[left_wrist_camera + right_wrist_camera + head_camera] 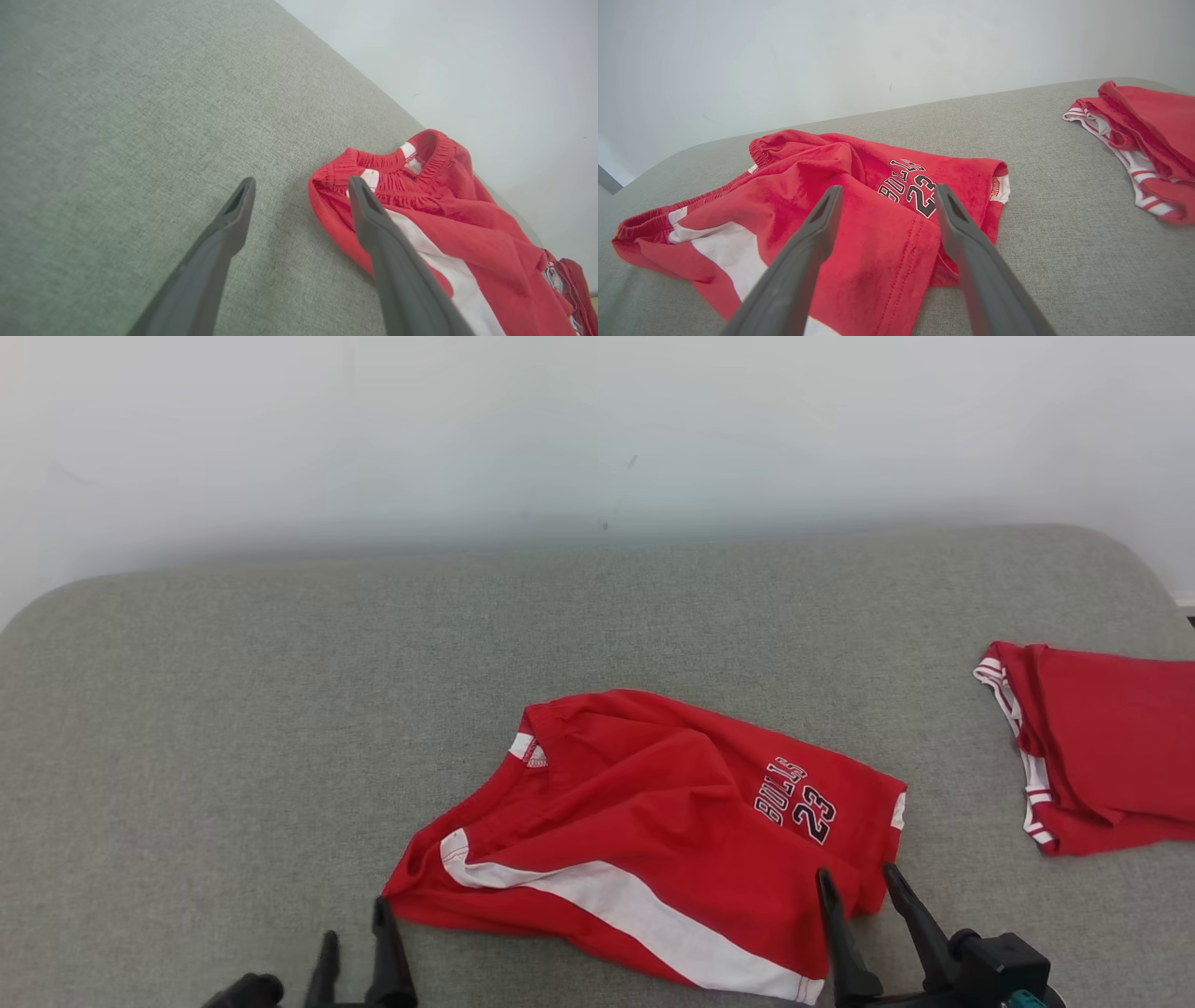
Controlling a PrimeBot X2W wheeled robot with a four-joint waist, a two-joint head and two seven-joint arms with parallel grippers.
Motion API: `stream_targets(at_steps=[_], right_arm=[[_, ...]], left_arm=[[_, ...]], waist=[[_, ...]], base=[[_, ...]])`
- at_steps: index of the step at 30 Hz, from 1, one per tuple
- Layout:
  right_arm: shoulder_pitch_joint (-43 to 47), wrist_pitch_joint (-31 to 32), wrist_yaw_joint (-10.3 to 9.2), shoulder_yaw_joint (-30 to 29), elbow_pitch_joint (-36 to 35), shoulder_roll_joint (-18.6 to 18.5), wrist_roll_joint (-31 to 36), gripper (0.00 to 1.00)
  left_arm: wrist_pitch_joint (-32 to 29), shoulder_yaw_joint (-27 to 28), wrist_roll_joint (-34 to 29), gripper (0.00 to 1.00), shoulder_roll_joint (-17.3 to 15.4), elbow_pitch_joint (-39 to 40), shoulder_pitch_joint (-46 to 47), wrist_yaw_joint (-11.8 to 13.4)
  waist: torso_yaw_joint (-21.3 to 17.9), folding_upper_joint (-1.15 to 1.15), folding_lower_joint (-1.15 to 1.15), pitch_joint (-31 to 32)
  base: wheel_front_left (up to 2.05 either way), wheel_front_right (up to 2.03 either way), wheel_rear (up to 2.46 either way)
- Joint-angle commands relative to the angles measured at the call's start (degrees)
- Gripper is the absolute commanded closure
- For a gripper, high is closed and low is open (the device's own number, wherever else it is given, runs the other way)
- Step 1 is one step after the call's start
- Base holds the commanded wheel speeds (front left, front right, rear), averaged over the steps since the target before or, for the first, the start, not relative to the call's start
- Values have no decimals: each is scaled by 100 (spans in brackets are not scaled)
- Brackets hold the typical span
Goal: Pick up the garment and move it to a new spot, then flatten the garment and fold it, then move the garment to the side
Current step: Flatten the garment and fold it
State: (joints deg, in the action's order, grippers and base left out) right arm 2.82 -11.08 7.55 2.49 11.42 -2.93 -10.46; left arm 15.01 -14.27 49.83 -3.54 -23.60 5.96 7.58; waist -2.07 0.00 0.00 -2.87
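Crumpled red shorts (653, 821) lie lower centre; left end effector (355, 922) and right end effector (855, 873) both gape wide, gripping nothing.

Illumination is bright, diffuse and even in all three views; the white wall (597, 420) is close to overexposure, with a soft grey falloff where it meets the grey upholstered surface (233, 709). Shadows are faint and soft-edged, confined to a narrow band under the near edge of the red garment (653, 803) and to its folds. In both wrist views the dark fingers (224, 242) are stretched and slightly soft toward the bottom edge by the wide-angle lens, while the upholstery weave near them renders sharp.
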Motion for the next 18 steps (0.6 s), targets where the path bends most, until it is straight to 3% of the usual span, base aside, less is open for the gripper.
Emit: stream_targets(at_steps=[1,3,7,18], right_arm=[[80,31,-14,-33,-54,13,32,0],[96,30,-14,-59,-73,13,34,0],[145,73,-14,-166,-151,14,45,0],[249,144,-14,-309,-26,12,-139,0]], left_arm=[[17,200,-360,0,5,273,-199,-51],[17,289,-586,0,-13,447,-268,-72],[17,707,-1968,0,-149,1404,-570,-457],[17,1557,-3523,0,39,2440,-1185,-1187]], waist=[[31,0,0,21],[48,0,0,25],[147,0,0,25],[277,0,0,218]], base=[[0,0,0],[0,0,0],[0,0,0],[0,0,0]])
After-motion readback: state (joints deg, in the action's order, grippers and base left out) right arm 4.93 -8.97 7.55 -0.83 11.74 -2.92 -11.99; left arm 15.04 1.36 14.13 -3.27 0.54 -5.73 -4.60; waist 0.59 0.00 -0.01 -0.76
